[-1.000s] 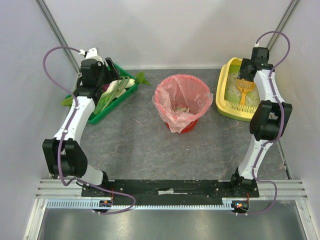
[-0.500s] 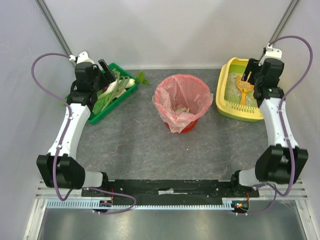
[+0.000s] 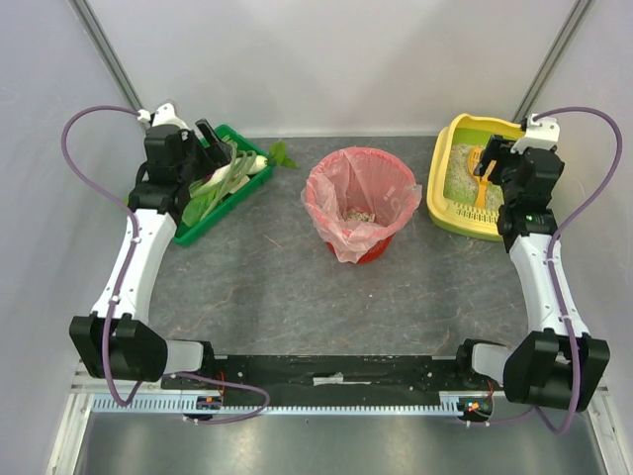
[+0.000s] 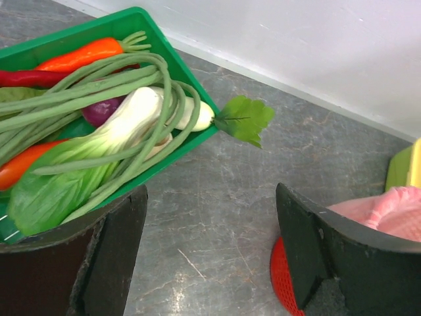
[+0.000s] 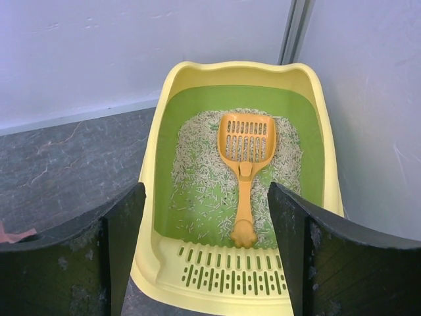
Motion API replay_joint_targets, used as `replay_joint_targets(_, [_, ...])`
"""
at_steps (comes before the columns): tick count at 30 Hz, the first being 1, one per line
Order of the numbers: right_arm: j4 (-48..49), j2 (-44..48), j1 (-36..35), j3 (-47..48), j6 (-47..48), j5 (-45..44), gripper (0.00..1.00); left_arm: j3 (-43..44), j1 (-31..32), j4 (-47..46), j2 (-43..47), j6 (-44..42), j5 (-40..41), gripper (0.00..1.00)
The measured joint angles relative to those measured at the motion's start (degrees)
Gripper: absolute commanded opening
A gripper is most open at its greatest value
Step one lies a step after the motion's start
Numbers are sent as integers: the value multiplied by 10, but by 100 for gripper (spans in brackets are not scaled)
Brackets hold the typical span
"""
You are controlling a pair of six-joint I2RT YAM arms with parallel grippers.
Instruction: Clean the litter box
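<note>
The litter box (image 5: 172,253) is sitting in the table's (image 3: 277,287) far right corner, its back and right side lying close to the walls (image 5: 368,99). Open tabletop is showing on its left and in front of it. The right gripper (image 5: 207,250) is hovering above it, wide open and empty, pointing toward the orange scoop (image 5: 245,171) lying in the litter. The left gripper (image 4: 210,250) is hanging open and empty beside the green vegetable tray (image 4: 141,20).

One yellow litter box (image 3: 438,201), one orange scoop (image 5: 245,148), one red basket (image 3: 374,255), one pink bag (image 3: 336,237), one green tray (image 4: 85,29) of vegetables; two arms, left arm (image 3: 134,262) and right arm (image 3: 542,272).
</note>
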State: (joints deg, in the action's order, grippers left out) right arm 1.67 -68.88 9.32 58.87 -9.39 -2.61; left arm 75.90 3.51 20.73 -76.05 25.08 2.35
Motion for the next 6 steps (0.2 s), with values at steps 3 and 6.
replay_joint_targets(3, [8, 12, 0, -7, 4, 1, 84, -7, 0, -9, 11, 0, -18, 82])
replay_joint_targets(6, [15, 22, 0, -10, 7, 2, 84, -10, 0, -13, 20, 0, -26, 83])
